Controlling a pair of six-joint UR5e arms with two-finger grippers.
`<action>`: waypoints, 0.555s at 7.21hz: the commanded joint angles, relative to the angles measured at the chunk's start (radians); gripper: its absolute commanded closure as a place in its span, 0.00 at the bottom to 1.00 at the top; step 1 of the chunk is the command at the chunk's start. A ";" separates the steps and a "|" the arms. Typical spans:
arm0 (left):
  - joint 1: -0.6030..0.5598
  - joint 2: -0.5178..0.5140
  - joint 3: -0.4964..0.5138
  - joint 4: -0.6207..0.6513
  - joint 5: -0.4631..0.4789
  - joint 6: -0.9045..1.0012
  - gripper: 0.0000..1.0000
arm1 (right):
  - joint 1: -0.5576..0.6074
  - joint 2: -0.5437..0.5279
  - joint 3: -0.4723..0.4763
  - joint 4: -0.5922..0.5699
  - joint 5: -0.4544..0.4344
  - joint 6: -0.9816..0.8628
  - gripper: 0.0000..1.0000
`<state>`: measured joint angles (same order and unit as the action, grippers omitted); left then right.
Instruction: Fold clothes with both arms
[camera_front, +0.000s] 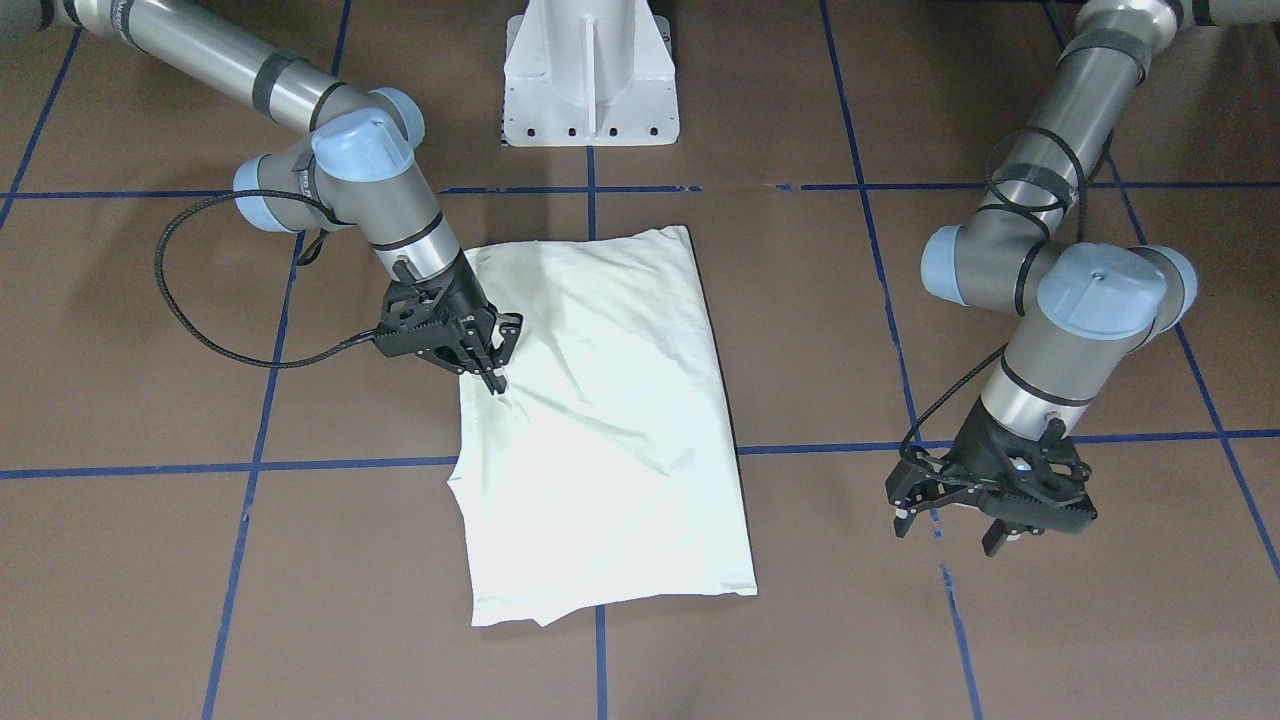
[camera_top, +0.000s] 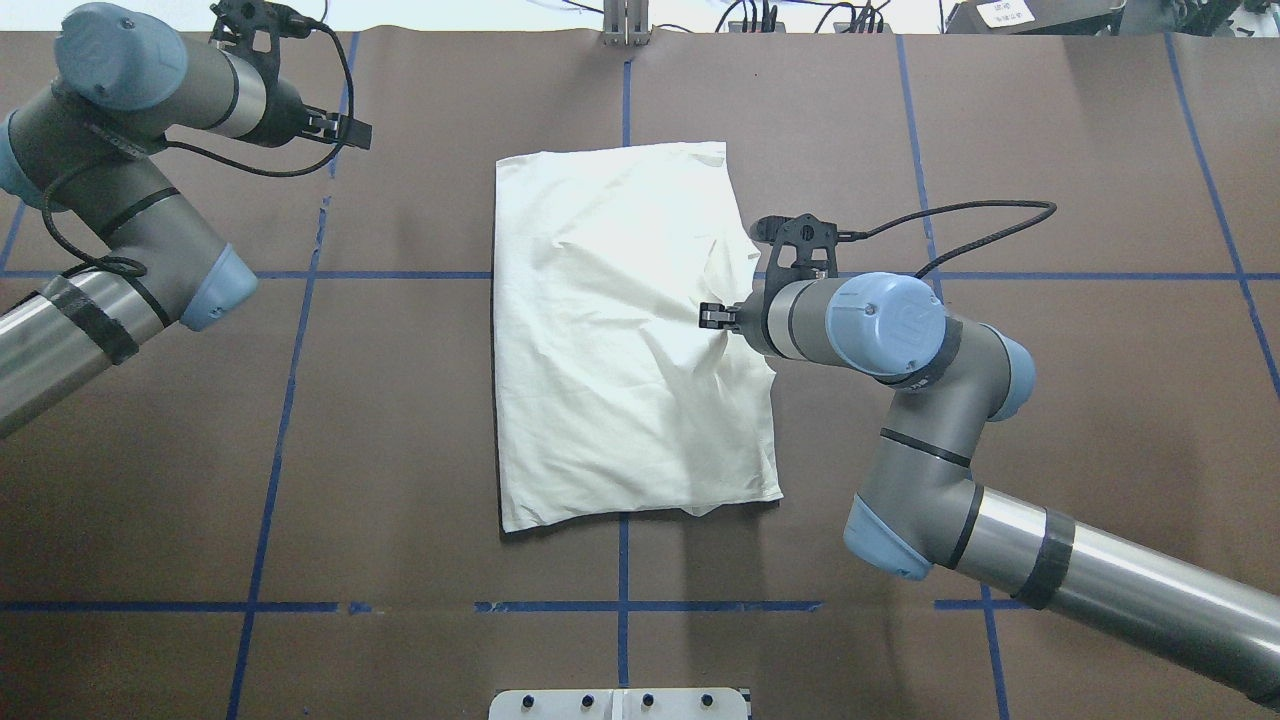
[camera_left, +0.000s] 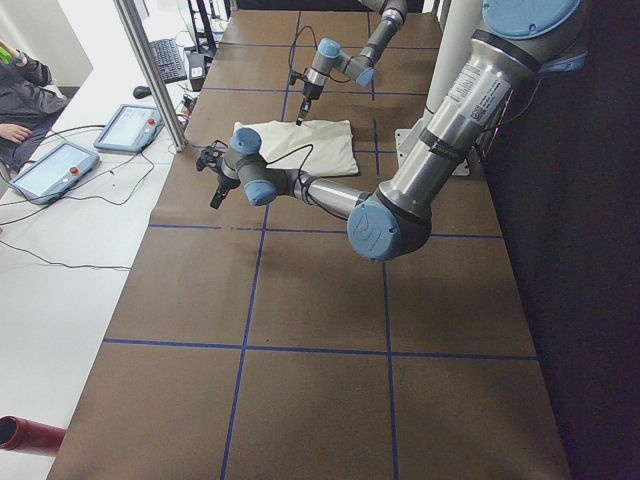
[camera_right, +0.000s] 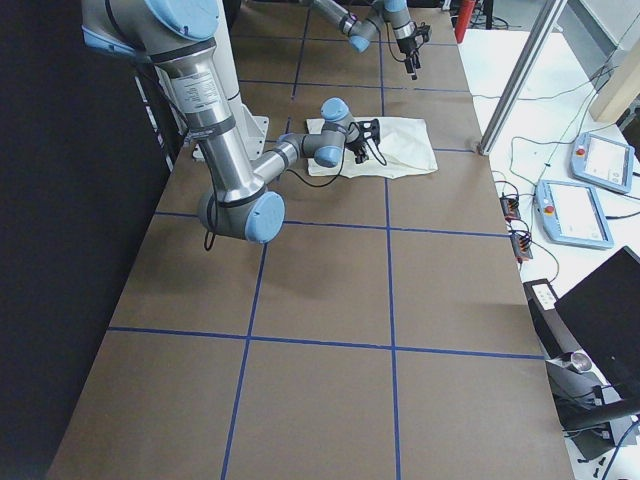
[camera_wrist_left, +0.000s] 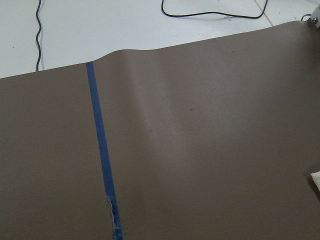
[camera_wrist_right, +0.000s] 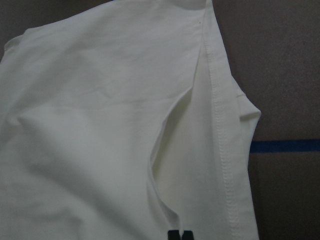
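The clothes are one cream shirt (camera_front: 610, 420) lying as a folded rectangle, plain side up, mid-table (camera_top: 620, 340). My right gripper (camera_front: 495, 383) is tilted down at the shirt's edge on my right, shut on a pinch of fabric, and creases radiate from it (camera_top: 712, 317). In the right wrist view its tips (camera_wrist_right: 180, 235) sit together at the bottom, over a hemmed fold of the shirt (camera_wrist_right: 100, 125). My left gripper (camera_front: 950, 532) hangs open over bare table, well off the shirt, near the far left (camera_top: 345, 130). The left wrist view catches only a shirt corner (camera_wrist_left: 316, 181).
The table is brown with blue tape lines (camera_top: 290, 380). The white pedestal base (camera_front: 590, 80) stands at the robot's side. Beyond the far edge are a metal post (camera_left: 150, 70), teach pendants (camera_left: 130, 125), cables and a person's hand (camera_left: 15, 130).
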<state>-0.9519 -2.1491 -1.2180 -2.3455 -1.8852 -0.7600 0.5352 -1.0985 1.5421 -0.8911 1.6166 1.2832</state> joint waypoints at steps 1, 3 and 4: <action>0.007 0.000 0.000 0.000 0.000 -0.012 0.00 | 0.000 -0.044 0.015 0.001 -0.030 0.001 1.00; 0.010 0.000 -0.002 0.000 0.000 -0.013 0.00 | -0.012 -0.040 0.015 -0.002 -0.067 -0.002 0.00; 0.010 0.000 -0.003 0.000 0.000 -0.013 0.00 | -0.014 -0.031 0.029 -0.009 -0.051 -0.007 0.00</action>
<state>-0.9426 -2.1491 -1.2196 -2.3455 -1.8853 -0.7727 0.5252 -1.1371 1.5600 -0.8938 1.5617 1.2802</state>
